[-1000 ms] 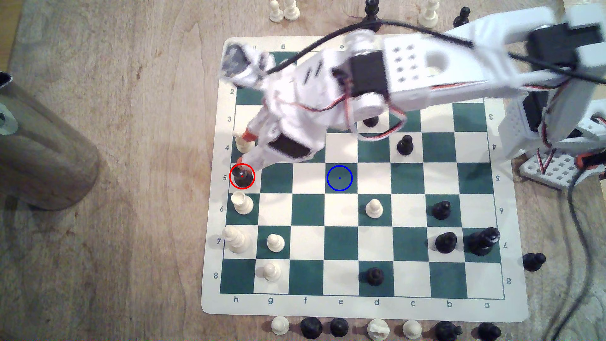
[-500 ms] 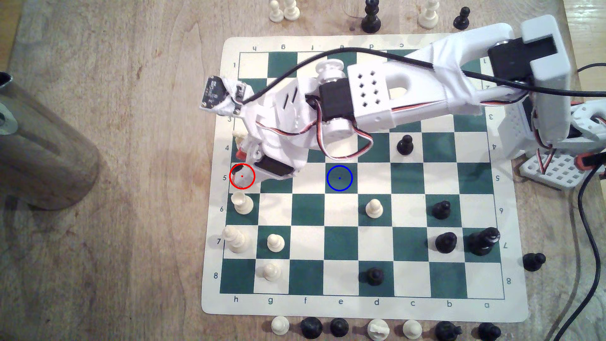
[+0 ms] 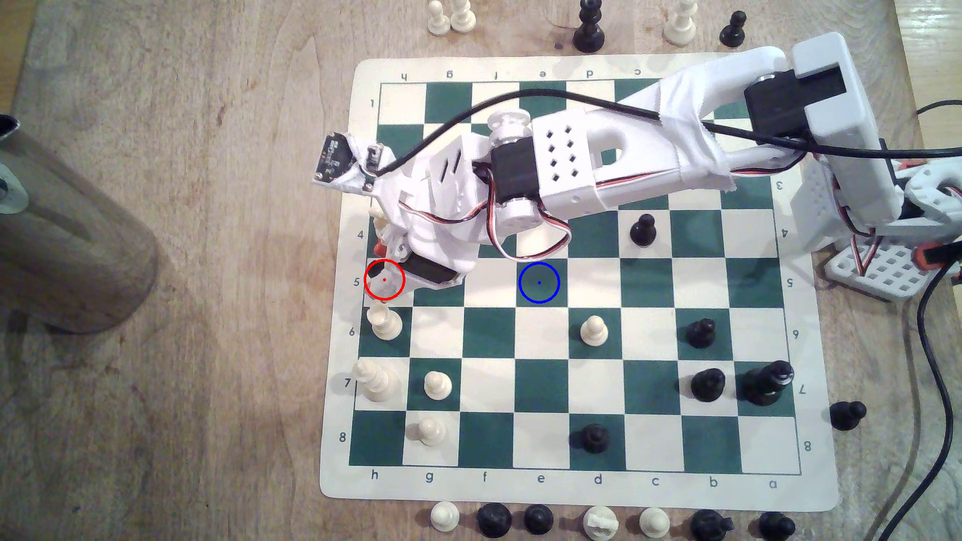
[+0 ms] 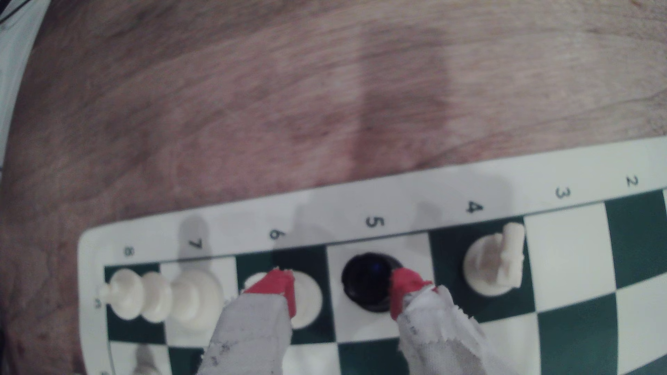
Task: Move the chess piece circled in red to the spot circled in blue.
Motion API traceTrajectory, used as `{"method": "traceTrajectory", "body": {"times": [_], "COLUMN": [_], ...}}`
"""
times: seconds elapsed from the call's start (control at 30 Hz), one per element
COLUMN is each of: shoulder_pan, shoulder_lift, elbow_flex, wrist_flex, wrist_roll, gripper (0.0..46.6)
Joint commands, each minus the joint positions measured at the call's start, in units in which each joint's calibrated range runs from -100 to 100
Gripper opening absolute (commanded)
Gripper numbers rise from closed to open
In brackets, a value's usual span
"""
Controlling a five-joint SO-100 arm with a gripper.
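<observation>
Pincer (image 4: pixel 343 288) spread around black piece (image 4: pixel 368 281), cream pieces (image 4: pixel 492 263) on adjoining squares

The chess piece circled in red (image 4: pixel 368 283) is glossy black, round-based and round-topped, standing upright on the cream h5 square between the spread fingertips of the gripper (image 4: pixel 343 288), touching one red tip. The spot circled in blue (image 3: pixel 539 282), a dark green square, lies well apart from the gripper.
</observation>
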Motion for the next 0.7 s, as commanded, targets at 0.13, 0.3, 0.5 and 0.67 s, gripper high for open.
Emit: {"method": "traceTrajectory", "body": {"times": [0.13,0.3,0.5,0.67], "shoulder_pan": [0.7,0.8,0.8,0.8], "shoulder_lift": [-0.9,0.3,1.5,2.1], "elbow_flex": [-5.1,-5.1,-5.1,-5.1], "wrist_flex": [-1.7,-2.8,-3.6,-4.3], "wrist_roll": [0.4,0.6,0.7,0.7], "gripper": [14.6,14.6,14.6,13.9]}}
